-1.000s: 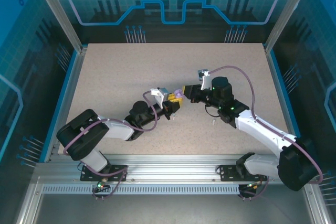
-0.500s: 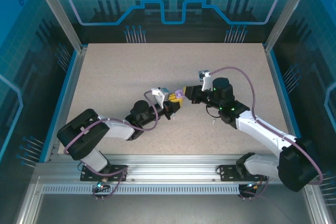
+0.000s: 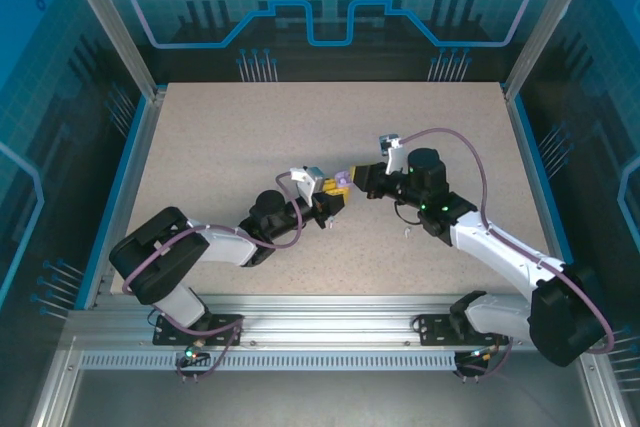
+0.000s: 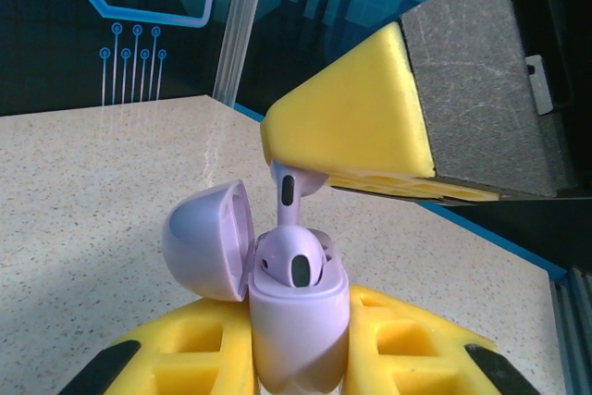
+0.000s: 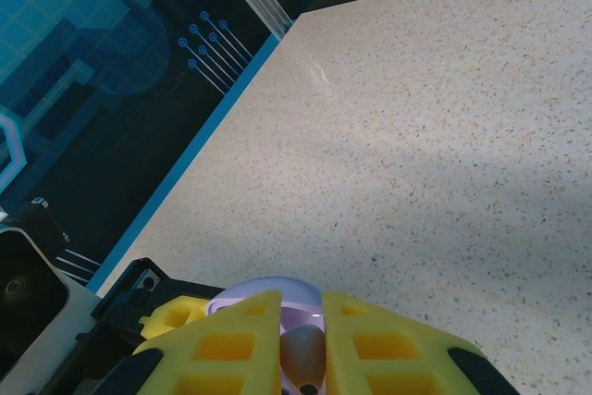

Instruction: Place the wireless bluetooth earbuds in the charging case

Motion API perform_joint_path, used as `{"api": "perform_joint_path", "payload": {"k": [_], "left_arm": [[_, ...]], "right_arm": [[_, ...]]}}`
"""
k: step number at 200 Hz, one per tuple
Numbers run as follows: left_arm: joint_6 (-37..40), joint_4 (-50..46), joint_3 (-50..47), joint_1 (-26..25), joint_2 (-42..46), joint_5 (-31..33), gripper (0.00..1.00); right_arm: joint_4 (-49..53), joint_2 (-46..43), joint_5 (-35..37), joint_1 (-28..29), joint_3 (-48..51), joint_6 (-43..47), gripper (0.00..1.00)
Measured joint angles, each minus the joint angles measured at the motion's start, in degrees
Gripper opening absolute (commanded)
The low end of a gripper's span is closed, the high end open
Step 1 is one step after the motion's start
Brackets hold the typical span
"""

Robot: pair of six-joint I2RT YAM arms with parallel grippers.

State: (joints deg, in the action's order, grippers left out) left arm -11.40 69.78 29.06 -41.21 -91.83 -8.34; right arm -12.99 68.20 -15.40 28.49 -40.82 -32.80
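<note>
Left gripper [image 4: 296, 363] is clamped on the pale purple charging case [image 4: 298, 326], with 1 yellow foam pad on each side of the body. Case is upright and raised off the table [image 3: 220, 147], near the table's middle in the top view. Lid [image 4: 208, 240] is hinged open and tipped to the left in the left wrist view.

Seated earbud [image 4: 296, 264] is in the case opening, head up, dark sensor spot facing the camera.

Right gripper [image 5: 302, 344] is closed to a narrow gap on 1 purple earbud [image 4: 287, 193], gripped at the head between its yellow pads. Stem hangs straight down with the dark strip visible. The stem's lower end sits just behind the seated earbud at the case mouth. Can't tell if it's touching or already in its socket.

Right wrist view has the held bud between the 2 fingers, with the curved purple lid directly beyond them.

Top view: both grippers meet tip to tip, with the case between them.

1 tiny white item [image 3: 407, 234] lies on the table just beside the right forearm, too small to ID.
</note>
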Motion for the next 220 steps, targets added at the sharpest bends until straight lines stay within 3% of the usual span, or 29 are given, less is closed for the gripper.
{"api": "perform_joint_path", "payload": {"k": [220], "left_arm": [[1.05,-1.14,0.46,0.0,-0.04,-2.03,0.22]], "right_arm": [[-3.19,-0.35,-7.65,-3.8,2.69,2.91,0.16]]}}
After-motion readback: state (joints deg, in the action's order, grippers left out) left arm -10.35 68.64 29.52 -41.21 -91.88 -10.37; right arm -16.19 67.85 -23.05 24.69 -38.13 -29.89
